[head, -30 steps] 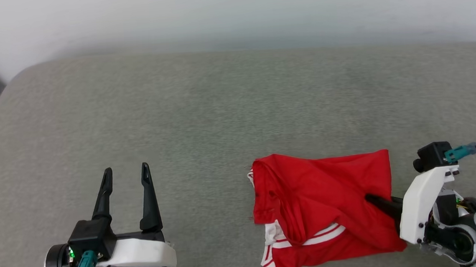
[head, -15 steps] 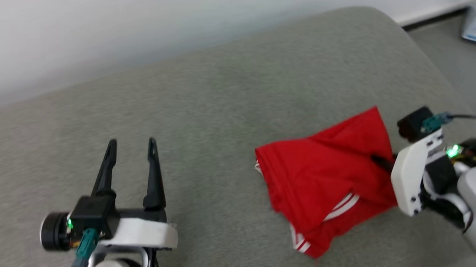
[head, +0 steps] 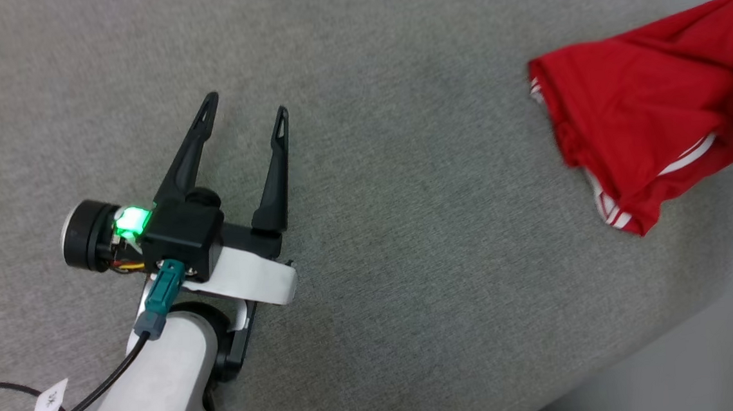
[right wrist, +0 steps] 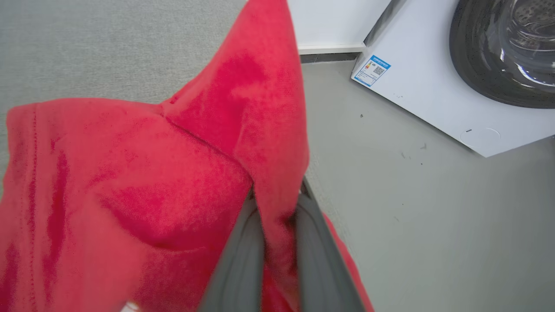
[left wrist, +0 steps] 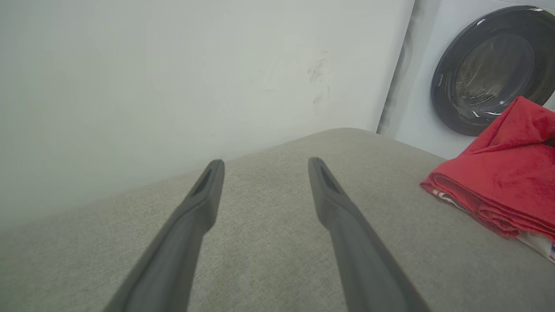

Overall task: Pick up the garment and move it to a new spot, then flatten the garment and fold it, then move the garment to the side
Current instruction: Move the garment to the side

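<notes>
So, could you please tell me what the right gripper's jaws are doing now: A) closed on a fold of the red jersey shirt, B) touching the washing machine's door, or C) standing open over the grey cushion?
A: the right wrist view shows the right gripper with its jaws pinched shut on a fold of the red jersey shirt.

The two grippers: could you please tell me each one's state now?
Left gripper: open, holding nothing.
Right gripper: shut on the garment.
</notes>
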{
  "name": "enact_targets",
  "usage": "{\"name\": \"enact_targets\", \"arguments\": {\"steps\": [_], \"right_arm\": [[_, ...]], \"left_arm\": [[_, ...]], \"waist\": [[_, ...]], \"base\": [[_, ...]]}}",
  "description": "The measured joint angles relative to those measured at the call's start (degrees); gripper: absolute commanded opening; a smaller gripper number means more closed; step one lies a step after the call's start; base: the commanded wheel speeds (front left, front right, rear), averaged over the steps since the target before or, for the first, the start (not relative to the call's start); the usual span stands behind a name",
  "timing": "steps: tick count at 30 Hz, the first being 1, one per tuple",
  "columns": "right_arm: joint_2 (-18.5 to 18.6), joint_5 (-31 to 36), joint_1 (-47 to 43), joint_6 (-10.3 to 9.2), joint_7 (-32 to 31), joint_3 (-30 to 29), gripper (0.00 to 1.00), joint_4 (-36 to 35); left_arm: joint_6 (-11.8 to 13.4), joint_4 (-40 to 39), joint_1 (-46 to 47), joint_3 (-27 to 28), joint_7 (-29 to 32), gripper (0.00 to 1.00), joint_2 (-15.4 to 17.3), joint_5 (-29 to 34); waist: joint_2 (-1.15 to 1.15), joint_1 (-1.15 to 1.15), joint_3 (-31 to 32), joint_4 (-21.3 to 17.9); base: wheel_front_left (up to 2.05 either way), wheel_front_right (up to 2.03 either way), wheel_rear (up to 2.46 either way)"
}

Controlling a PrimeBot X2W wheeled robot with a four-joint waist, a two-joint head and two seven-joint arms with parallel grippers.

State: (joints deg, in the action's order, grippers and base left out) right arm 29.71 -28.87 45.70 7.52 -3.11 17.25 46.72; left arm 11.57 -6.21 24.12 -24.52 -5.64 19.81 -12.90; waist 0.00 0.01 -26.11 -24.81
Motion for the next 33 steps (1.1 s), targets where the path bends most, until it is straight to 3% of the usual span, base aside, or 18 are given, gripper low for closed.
{"name": "enact_targets", "arguments": {"steps": [2,4,5,10,16,23,33], "right_arm": [[-0.6,0.2,2.8,-0.01,5.0,-2.6,0.0,5.0],[-1.8,0.2,4.2,-0.01,7.5,-3.9,0.72,8.4],[-2.4,0.4,4.5,-0.02,9.5,-4.0,1.0,9.5],[-5.1,1.2,5.6,0.0,16.1,-6.3,1.0,16.3],[-3.5,2.7,5.9,-0.01,18.0,-9.6,1.0,17.7],[-2.2,6.7,-2.9,-0.01,18.1,-13.4,1.0,4.4],[-8.3,10.3,-21.7,-0.01,18.1,-16.8,1.0,-14.9]], "left_arm": [[-0.3,-0.4,1.8,-0.4,1.0,1.0,0.5,0.7],[-0.3,-0.7,2.7,-0.4,1.5,1.0,0.9,1.2],[-0.3,-0.8,3.1,-0.5,1.8,1.0,1.0,1.2],[-0.1,-0.9,3.4,-0.5,2.4,1.0,1.3,1.3],[0.8,0.1,1.4,0.3,0.9,1.0,1.0,-0.1],[2.4,3.2,-4.0,1.3,-3.7,1.0,-1.6,-3.7],[3.8,7.5,-12.3,4.4,-8.2,1.0,-4.2,-8.5]], "waist": [[0.0,0.0,-3.3,0.0],[0.0,0.0,-5.1,0.2],[0.0,0.0,-5.9,0.3],[0.0,0.0,-7.5,1.1],[0.0,0.0,-4.8,1.3],[0.0,-0.01,1.9,2.5],[0.0,-0.01,11.7,8.1]], "base": [[0.0,0.0,0.0],[0.0,0.0,0.0],[0.0,0.0,0.0],[0.0,0.0,0.0],[0.0,0.0,0.0],[0.0,0.0,0.0],[0.0,0.0,0.0]]}}
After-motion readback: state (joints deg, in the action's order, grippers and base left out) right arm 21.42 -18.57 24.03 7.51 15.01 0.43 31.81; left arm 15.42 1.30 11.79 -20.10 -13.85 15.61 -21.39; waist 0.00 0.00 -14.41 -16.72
